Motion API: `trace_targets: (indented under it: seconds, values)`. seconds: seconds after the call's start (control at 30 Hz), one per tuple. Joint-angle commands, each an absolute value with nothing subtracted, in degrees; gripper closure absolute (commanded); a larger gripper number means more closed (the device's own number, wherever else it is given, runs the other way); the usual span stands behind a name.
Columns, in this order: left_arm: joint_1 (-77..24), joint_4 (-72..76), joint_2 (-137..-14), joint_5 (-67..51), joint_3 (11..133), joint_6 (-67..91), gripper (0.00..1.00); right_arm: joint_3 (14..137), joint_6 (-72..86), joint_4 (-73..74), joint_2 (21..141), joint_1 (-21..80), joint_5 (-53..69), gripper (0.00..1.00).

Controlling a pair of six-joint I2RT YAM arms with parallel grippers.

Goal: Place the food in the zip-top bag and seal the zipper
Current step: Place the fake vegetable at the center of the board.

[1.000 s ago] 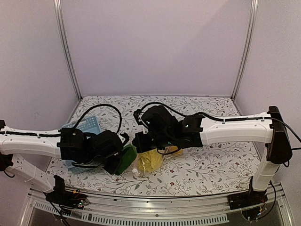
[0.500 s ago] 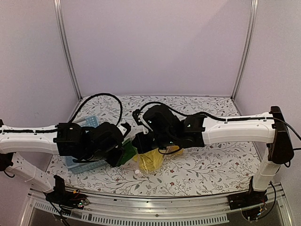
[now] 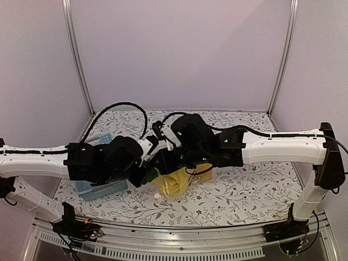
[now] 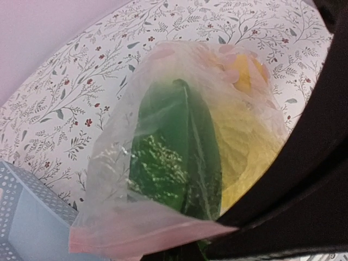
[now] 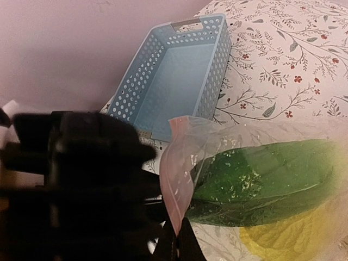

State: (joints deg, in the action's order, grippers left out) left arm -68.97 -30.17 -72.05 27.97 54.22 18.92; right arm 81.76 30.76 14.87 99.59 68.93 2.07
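Observation:
The clear zip-top bag (image 3: 173, 184) hangs between my two grippers above the table. Inside it are the dark-green bok choy (image 4: 174, 147), the pale-yellow napa cabbage (image 4: 244, 152) and a yellow-orange fruit (image 4: 242, 73) at the far end. The zipper (image 5: 176, 179) shows as a pinkish strip along the bag's mouth. My right gripper (image 5: 176, 243) is shut on one end of this strip. My left gripper (image 3: 145, 171) is close beside the right gripper (image 3: 163, 163) and is shut, but the strip's other end (image 4: 136, 231) hangs free. The bok choy (image 5: 261, 185) also shows in the right wrist view.
The light-blue slotted basket (image 5: 174, 70) stands empty to the left of the bag, half hidden under my left arm in the top view (image 3: 100, 190). A small white part of the bag shows against the floral table in the top view.
My left gripper has moved right and away from the near edge, closer to the right gripper. The bag has risen a little with both grippers.

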Motion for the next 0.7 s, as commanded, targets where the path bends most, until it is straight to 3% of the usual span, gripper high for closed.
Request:
trace_targets:
  seconds: [0.0,0.67]
  values:
    - [-67.6,-23.3,-71.5,28.0,52.6,13.9,1.00,82.1,30.9,13.4,95.7,68.8,4.0,1.00]
    - [-64.1,-12.8,-79.8,28.9,51.0,11.5,1.00,82.3,31.7,13.5,93.4,68.8,2.5,1.00]
